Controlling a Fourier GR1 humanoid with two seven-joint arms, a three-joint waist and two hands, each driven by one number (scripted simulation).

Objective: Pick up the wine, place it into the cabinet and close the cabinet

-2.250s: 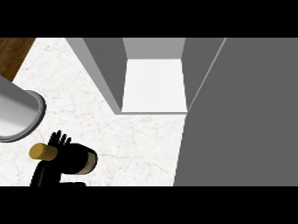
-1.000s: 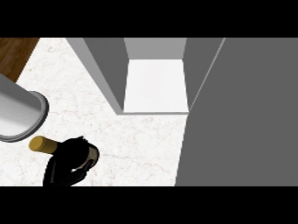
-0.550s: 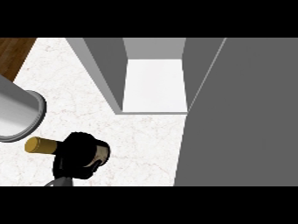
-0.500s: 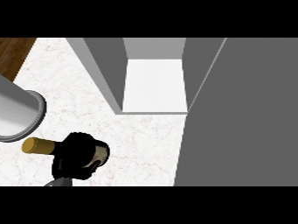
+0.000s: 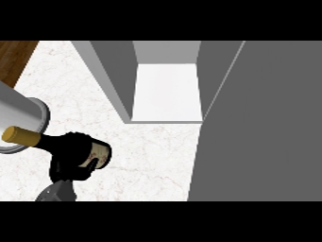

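Curled around the dark glass wine bottle (image 5: 87,152) with a cork-coloured top, one black hand (image 5: 67,163) holds it tilted over the white marble counter (image 5: 149,146), near its left edge, apart from the open grey cabinet (image 5: 165,90).

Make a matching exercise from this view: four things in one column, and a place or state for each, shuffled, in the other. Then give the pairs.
Things:
1. wine bottle
2. cabinet
3. cabinet door
4. grey cylinder

Places or states:
A. swung open, filling the view's right side
B. at the left edge, beside the bottle's cork
C. tilted, cork toward the left, held by a black hand
D. open, with a white floor inside

Pairs: 1-C, 2-D, 3-A, 4-B
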